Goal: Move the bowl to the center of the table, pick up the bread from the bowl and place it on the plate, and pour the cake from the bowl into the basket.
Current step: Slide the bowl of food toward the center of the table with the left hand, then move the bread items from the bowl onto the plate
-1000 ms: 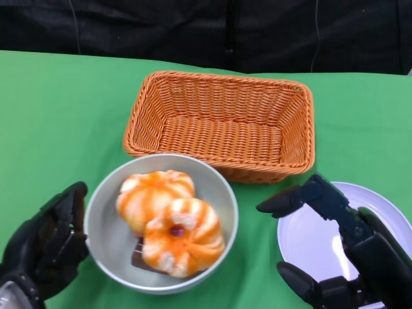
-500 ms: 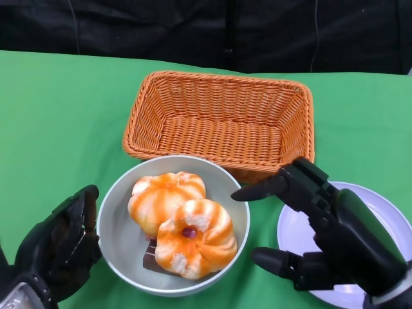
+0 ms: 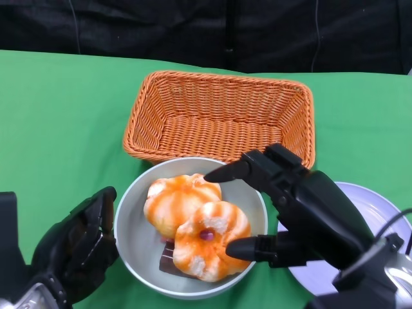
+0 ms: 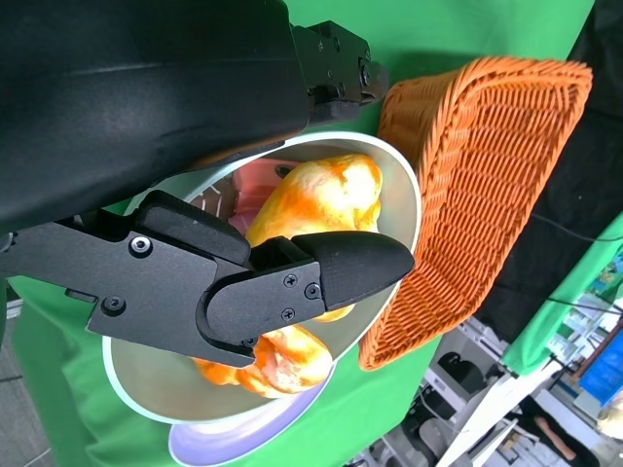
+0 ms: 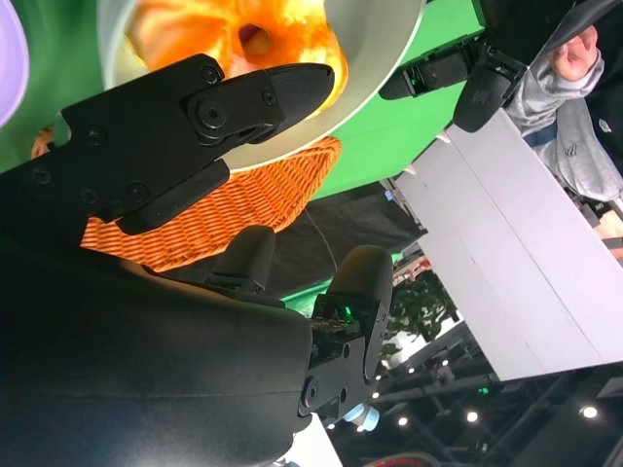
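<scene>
The grey bowl (image 3: 131, 212) stands just in front of the orange wicker basket (image 3: 222, 122). It holds two orange-and-white breads (image 3: 180, 201) (image 3: 209, 243), with a dark cake slice (image 3: 168, 262) under them. My left hand (image 3: 77, 248) is open beside the bowl's left wall; in the left wrist view the hand (image 4: 292, 277) reaches around the bowl (image 4: 411, 199) and bread (image 4: 321, 195). My right hand (image 3: 302, 215) hovers with fingers spread over the bowl's right side, holding nothing. It covers much of the pale purple plate (image 3: 383, 206).
The basket has nothing in it and its near wall almost touches the bowl's far rim. Green cloth covers the table; its left side is bare. In the right wrist view a person's sleeve (image 5: 574, 88) shows beside a white table.
The bowl has slid to the right with my left hand at its side. My right hand has moved left from over the plate to above the bowl's right rim.
</scene>
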Controlling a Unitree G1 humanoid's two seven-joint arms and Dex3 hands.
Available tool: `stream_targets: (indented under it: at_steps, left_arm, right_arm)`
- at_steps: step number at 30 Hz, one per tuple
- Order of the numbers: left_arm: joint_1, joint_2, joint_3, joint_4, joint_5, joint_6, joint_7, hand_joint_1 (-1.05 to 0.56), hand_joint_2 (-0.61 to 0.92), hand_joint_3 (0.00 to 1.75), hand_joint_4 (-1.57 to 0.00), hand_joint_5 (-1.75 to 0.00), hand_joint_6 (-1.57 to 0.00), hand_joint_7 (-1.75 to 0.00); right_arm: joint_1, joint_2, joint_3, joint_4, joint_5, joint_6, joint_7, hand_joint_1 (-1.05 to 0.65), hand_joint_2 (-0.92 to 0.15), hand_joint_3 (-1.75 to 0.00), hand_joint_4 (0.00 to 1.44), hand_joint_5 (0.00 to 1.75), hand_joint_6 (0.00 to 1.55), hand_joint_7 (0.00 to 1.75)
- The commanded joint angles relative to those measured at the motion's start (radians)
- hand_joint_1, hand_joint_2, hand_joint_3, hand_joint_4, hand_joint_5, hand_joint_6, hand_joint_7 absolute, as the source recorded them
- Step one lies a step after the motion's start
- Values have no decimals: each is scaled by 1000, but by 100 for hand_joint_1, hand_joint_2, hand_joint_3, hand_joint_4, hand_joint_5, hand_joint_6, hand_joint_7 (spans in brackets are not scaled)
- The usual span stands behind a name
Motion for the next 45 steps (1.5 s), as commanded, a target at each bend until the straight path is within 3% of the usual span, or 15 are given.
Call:
stream_targets:
  at_steps: [1,6,10,13,17,20,26,28,36,40,45]
  left_arm:
    - [0,-7,-18,-16,9,6,20,-75,92,72,0,0,0,0]
    - [3,-12,-34,-9,21,-12,16,-74,92,72,0,0,0,0]
    - [8,-2,-56,-23,52,-20,23,-74,92,71,0,0,0,0]
    - [15,13,-81,-41,100,-33,28,-73,92,71,-4,-2,-2,-1]
    - [20,8,-91,-54,130,-41,37,-73,92,71,-6,-3,-2,-1]
    - [27,0,-109,-68,175,-60,63,-69,92,68,-14,-8,-10,-4]
    - [32,-7,-114,-74,204,-77,56,-68,92,63,-18,-10,-16,-5]
    - [33,-10,-113,-73,203,-77,52,-67,92,62,-17,-10,-16,-4]
    - [33,-11,-112,-73,204,-78,51,-67,92,61,-17,-10,-16,-4]
    - [30,-12,-94,-70,157,-48,25,-67,92,64,-14,-9,-14,-2]
    - [30,-8,-94,-70,149,-45,28,-67,92,65,-14,-9,-14,-1]
  right_arm:
    - [-42,-23,14,39,-24,7,-13,-49,-74,-11,0,115,0,96]
    - [-74,-45,35,104,-57,-9,-45,-49,-76,-9,0,115,1,95]
    - [-97,-68,56,175,-85,-26,-76,-50,-83,-3,2,111,9,82]
    - [-113,-85,72,257,-105,-51,-118,-49,-85,0,9,99,21,62]
    - [-127,-102,82,311,-117,-68,-148,-49,-86,0,12,95,25,56]
    - [-148,-125,94,398,-135,-91,-184,-50,-89,0,17,83,35,36]
    - [-175,-128,115,484,-134,-107,-215,-47,-91,0,24,77,43,24]
    - [-179,-127,120,500,-132,-111,-225,-44,-91,0,32,73,49,19]
    - [-186,-133,130,511,-127,-113,-239,-43,-92,0,37,68,53,14]
    - [-193,-101,131,563,-94,-163,-301,-30,-92,0,65,83,73,23]
    - [-200,-104,136,578,-92,-173,-315,-29,-92,0,68,84,76,22]
